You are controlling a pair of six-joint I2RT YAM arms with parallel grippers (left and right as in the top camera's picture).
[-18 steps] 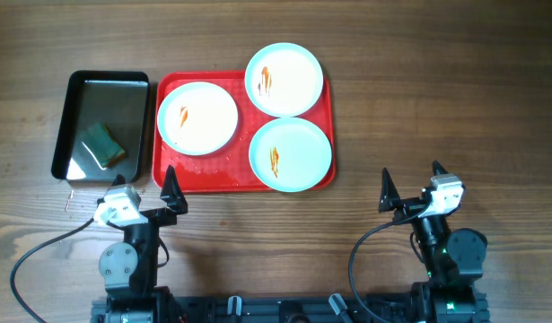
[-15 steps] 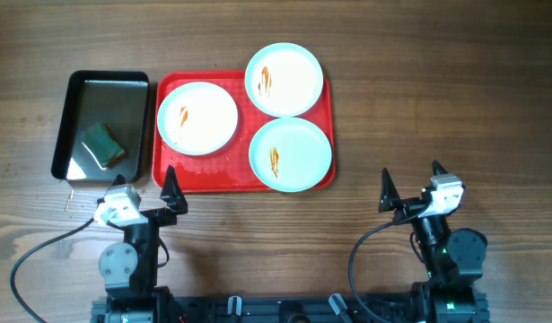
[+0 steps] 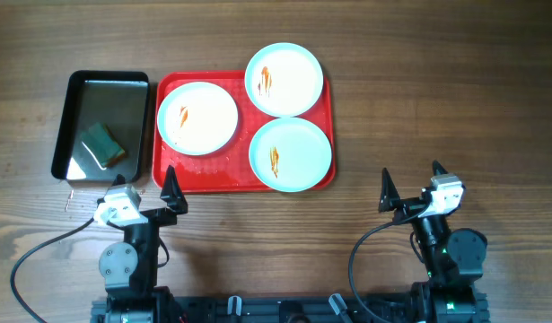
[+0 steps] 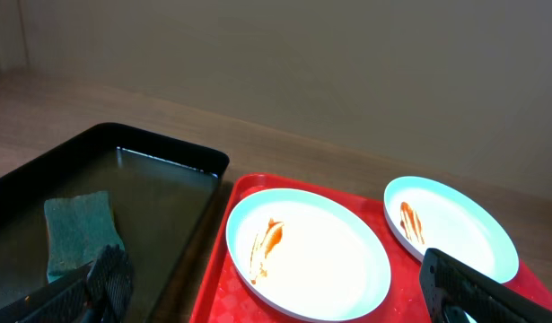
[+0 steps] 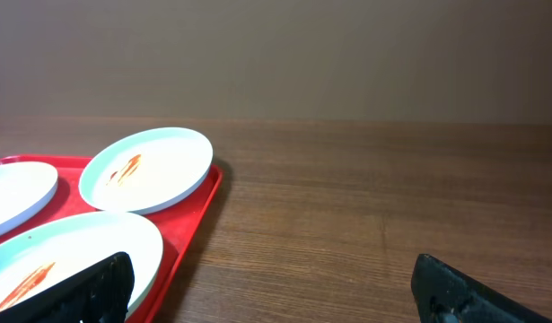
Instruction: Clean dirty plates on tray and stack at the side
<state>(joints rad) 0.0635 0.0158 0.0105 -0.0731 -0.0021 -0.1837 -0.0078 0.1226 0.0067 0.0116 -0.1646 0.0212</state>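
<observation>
Both arms sit at the near edge of the bench, nothing gripped. The left hand has its fingers spread wide and empty, just short of the near left corner of the tray. The right hand is likewise spread and empty, over open wood well to the right of the tray. All three plates lie on the tray, each with an orange-red streak: left plate, far plate, near plate. None is wiped or stacked, so the task is at its start. The black pan lies just left of the tray with a green sponge in its near half. The pan floor shines, probably a film of water, though the left wrist view is not sharp enough to be sure. Judgement: the step in hand is fetching the sponge, and the left hand is nearest. To do it well, come down from above clear of the pan's raised rim, close across the sponge's narrow width, and lift straight before crossing to the left plate. Wipe lightly over the streak. The plates may slide, so the right hand steadying a rim would help. Stack on the bare wood right of the tray.
</observation>
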